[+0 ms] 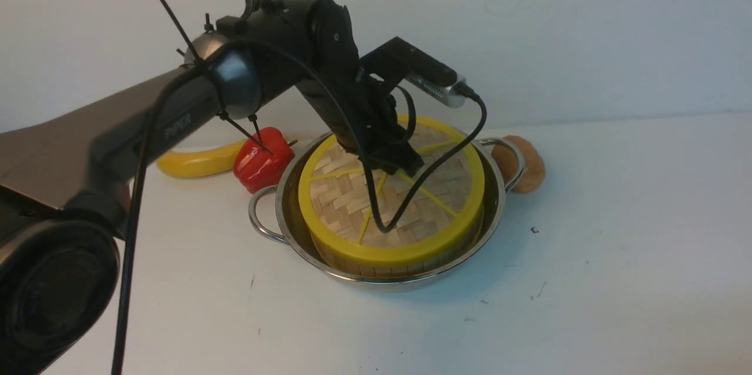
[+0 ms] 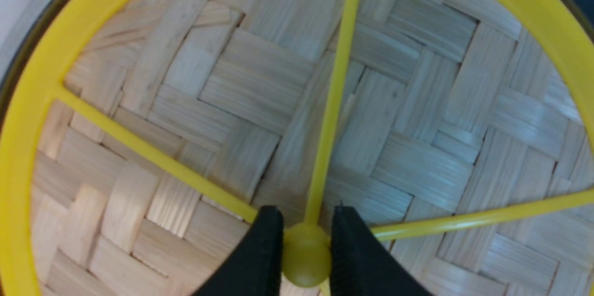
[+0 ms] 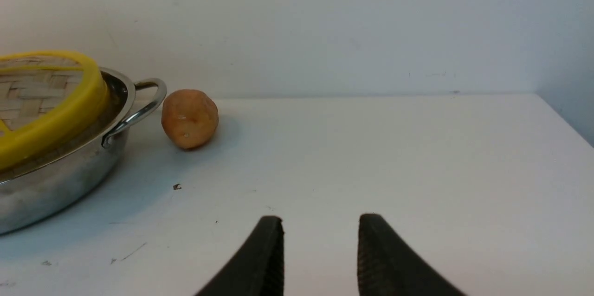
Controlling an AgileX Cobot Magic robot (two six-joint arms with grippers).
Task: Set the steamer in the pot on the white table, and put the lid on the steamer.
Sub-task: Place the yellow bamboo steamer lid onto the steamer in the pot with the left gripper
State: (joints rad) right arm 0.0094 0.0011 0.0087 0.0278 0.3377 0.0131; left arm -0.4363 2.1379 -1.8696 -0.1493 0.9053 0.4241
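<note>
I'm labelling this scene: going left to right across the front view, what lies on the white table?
Yellow curved banana, shiny red bell pepper, wide stainless-steel pot topped by the yellow-rimmed woven bamboo lid, round brown potato.

My left arm (image 1: 147, 128) is dark grey, lettered "PIPER" in pale print. Black cables (image 1: 483, 116) loop off it, cinched with zip ties (image 1: 247, 134). My wrist camera (image 1: 423, 72) is black and silver. My right gripper (image 3: 320, 218) has black, tapered fingers (image 3: 264, 259).
</note>
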